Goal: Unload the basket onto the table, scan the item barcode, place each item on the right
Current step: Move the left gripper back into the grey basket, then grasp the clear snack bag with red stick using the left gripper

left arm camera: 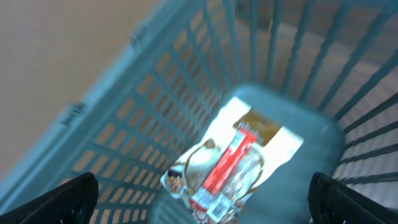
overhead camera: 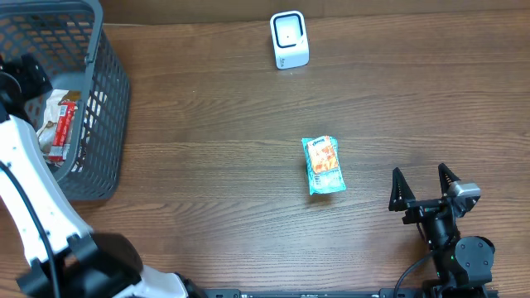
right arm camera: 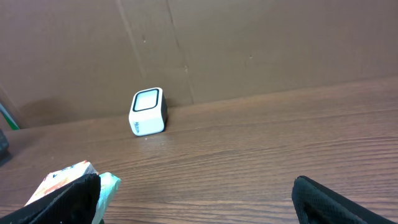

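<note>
Roughly lengthwise toward the scanner (overhead camera: pixel 290 40), teal packet (overhead camera: pixel 324 165); left claw (left arm camera: pixel 202 190), right claw (overhead camera: pixel 420 180) both agape, empty.

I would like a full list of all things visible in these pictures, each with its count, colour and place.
table: 1, brown wood, under everything
basket: 1, grey, at the table's left edge
packet: at least 1, white with red, on the basket floor; exact count unclear
scanner: 1, white, far side of the table, near the centre
snack pack: 1, teal and orange, lying flat right of centre, apart from the scanner
left gripper: 1, black fingers, open and empty, above the inside of the basket
right gripper: 1, black, open and empty, near side at the right
</note>
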Controlling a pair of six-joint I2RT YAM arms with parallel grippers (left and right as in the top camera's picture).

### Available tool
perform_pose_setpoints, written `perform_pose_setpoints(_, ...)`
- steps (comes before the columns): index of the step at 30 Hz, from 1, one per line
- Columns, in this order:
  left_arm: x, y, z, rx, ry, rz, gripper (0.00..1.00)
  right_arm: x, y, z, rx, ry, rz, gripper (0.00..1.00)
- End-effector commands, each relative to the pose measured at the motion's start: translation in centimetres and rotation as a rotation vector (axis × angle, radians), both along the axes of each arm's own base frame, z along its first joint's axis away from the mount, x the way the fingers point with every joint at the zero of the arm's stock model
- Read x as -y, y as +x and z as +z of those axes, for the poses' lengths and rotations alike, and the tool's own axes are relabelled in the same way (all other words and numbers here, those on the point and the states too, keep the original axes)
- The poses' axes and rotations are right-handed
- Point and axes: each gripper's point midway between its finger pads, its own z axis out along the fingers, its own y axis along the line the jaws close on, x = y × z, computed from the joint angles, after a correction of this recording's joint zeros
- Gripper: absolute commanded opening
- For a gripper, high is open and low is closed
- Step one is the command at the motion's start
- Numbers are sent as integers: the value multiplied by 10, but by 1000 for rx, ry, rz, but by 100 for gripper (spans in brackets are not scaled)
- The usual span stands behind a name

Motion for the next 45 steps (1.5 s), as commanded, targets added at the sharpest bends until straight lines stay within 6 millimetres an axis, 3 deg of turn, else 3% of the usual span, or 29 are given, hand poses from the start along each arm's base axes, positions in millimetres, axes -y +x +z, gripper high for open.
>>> perform_pose_setpoints(1,-16,3,-40,-113,-23,-42,98,2,0,-2,3,7,-10,100)
perform_pose_setpoints(6,-32,7,-110,-238,-122,-77,100,2,0,-2,3,7,-10,100)
perform_pose_setpoints(15,-27,13,-224,-466,-248,-296,100,2,0,-2,3,7,-10,100)
perform_pose_setpoints(19,-26,11,-251,-524,-260,-349,100,2,0,-2,3,7,-10,100)
perform_pose_setpoints(28,-32,16,-276,-557,-238,-392,100,2,0,-2,3,7,-10,100)
perform_pose_setpoints(34,-29,11,-305,-595,-283,-396,99,2,0,-2,3,7,-10,100)
perform_pose_setpoints(36,-27,9,-314,-609,-296,-397,90,2,0,-2,3,7,-10,100)
perform_pose_setpoints(39,-26,7,-320,-619,-308,-398,58,2,0,-2,3,7,-10,100)
perform_pose_setpoints(45,-24,5,-321,-625,-320,-401,31,2,0,-2,3,7,-10,100)
